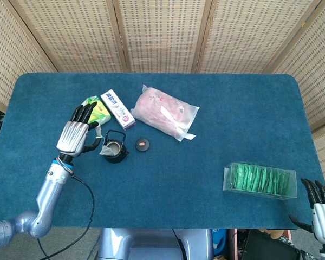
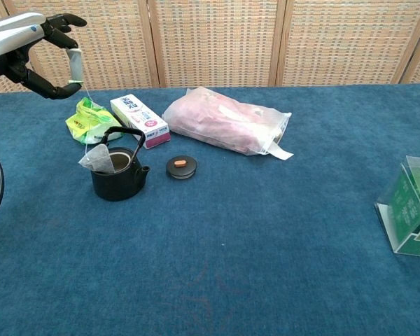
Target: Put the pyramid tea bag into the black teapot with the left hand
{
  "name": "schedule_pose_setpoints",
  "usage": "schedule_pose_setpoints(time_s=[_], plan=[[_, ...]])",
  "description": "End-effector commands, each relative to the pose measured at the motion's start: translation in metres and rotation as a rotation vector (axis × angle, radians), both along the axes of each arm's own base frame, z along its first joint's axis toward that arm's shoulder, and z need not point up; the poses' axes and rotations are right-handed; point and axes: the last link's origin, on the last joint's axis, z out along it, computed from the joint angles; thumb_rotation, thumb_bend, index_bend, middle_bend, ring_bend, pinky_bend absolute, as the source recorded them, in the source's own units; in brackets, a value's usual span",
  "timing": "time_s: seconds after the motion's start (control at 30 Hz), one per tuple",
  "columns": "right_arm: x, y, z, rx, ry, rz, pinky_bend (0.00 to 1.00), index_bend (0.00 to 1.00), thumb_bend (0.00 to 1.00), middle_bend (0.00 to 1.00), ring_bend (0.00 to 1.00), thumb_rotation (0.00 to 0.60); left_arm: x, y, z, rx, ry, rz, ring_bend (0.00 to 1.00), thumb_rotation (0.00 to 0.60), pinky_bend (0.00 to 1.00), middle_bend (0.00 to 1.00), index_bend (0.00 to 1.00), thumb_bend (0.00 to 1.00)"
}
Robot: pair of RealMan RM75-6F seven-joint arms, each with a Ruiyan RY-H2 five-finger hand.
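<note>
The black teapot [image 1: 114, 150] [image 2: 117, 176] stands open on the blue table, its handle upright. Its lid [image 1: 143, 144] [image 2: 181, 166] lies just to the right. My left hand [image 1: 76, 133] [image 2: 32, 50] hovers above and to the left of the pot, pinching the tea bag's paper tag [image 2: 75, 66]. A thin string runs down from the tag to the pyramid tea bag [image 2: 97, 159] [image 1: 104, 144], which hangs against the pot's left rim, partly outside it. My right hand [image 1: 322, 208] sits off the table's near right corner, fingers apart and empty.
Behind the pot lie a green-yellow packet [image 1: 94, 108] [image 2: 89, 120], a white and pink box [image 1: 117, 109] [image 2: 138, 120] and a pink plastic-wrapped bundle [image 1: 164, 111] [image 2: 227, 128]. A clear box of green sachets [image 1: 260, 180] [image 2: 408, 208] stands at the near right.
</note>
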Motion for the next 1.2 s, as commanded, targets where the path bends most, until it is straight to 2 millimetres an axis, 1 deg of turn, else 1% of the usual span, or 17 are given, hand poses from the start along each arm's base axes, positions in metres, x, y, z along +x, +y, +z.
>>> schedule_pose_setpoints(time_s=[0.03, 0.2, 0.27, 0.4, 0.5, 0.53, 0.63, 0.7, 0.83, 0.93, 1.2], plan=[[0.0, 0.0, 0.0, -0.001, 0.0, -0.001, 0.16, 0.12, 0.01, 0.19, 0.08, 0.6, -0.002, -0.001, -0.003, -0.008, 0.003, 0.003, 0.0, 0.6, 0.0, 0.01, 0.65, 0.42], [0.0, 0.001, 0.001, -0.003, 0.002, -0.002, 0.16, 0.12, 0.01, 0.19, 0.08, 0.6, -0.005, 0.0, -0.008, -0.018, 0.028, 0.01, 0.0, 0.6, 0.0, 0.01, 0.65, 0.42], [0.001, 0.001, 0.0, -0.003, 0.001, -0.003, 0.16, 0.12, 0.01, 0.19, 0.08, 0.6, -0.005, 0.001, -0.007, -0.026, 0.011, 0.02, 0.0, 0.6, 0.0, 0.01, 0.65, 0.42], [0.0, 0.001, 0.001, -0.005, 0.001, -0.005, 0.16, 0.12, 0.01, 0.19, 0.08, 0.6, -0.007, -0.002, -0.007, -0.031, 0.019, 0.015, 0.0, 0.6, 0.0, 0.01, 0.65, 0.42], [0.001, 0.002, 0.001, -0.006, 0.002, -0.003, 0.16, 0.12, 0.01, 0.19, 0.08, 0.6, -0.012, -0.01, -0.008, -0.032, 0.031, 0.011, 0.0, 0.6, 0.0, 0.01, 0.65, 0.42], [0.0, 0.002, 0.001, -0.008, 0.002, -0.004, 0.16, 0.12, 0.01, 0.19, 0.08, 0.6, -0.017, -0.017, -0.009, -0.032, 0.045, 0.01, 0.0, 0.6, 0.0, 0.01, 0.65, 0.42], [0.0, 0.002, 0.001, -0.005, 0.002, -0.005, 0.16, 0.12, 0.01, 0.19, 0.08, 0.6, -0.025, -0.027, -0.01, -0.026, 0.068, 0.008, 0.0, 0.6, 0.0, 0.01, 0.65, 0.42], [0.0, 0.001, 0.001, -0.005, 0.002, -0.004, 0.16, 0.12, 0.01, 0.19, 0.08, 0.6, -0.027, -0.03, -0.01, -0.026, 0.071, 0.01, 0.0, 0.6, 0.0, 0.01, 0.64, 0.42], [0.0, 0.001, 0.001, -0.001, 0.001, -0.003, 0.16, 0.12, 0.01, 0.19, 0.08, 0.6, -0.039, -0.04, -0.013, -0.044, 0.103, 0.035, 0.0, 0.6, 0.0, 0.0, 0.57, 0.42], [0.0, 0.0, 0.0, 0.0, 0.001, -0.002, 0.16, 0.12, 0.01, 0.19, 0.08, 0.6, -0.042, -0.044, -0.013, -0.053, 0.114, 0.044, 0.0, 0.6, 0.0, 0.0, 0.52, 0.42], [0.0, 0.001, 0.001, -0.004, 0.001, -0.004, 0.16, 0.12, 0.01, 0.19, 0.08, 0.6, -0.048, -0.058, -0.014, -0.054, 0.146, 0.044, 0.0, 0.6, 0.0, 0.0, 0.5, 0.42]])
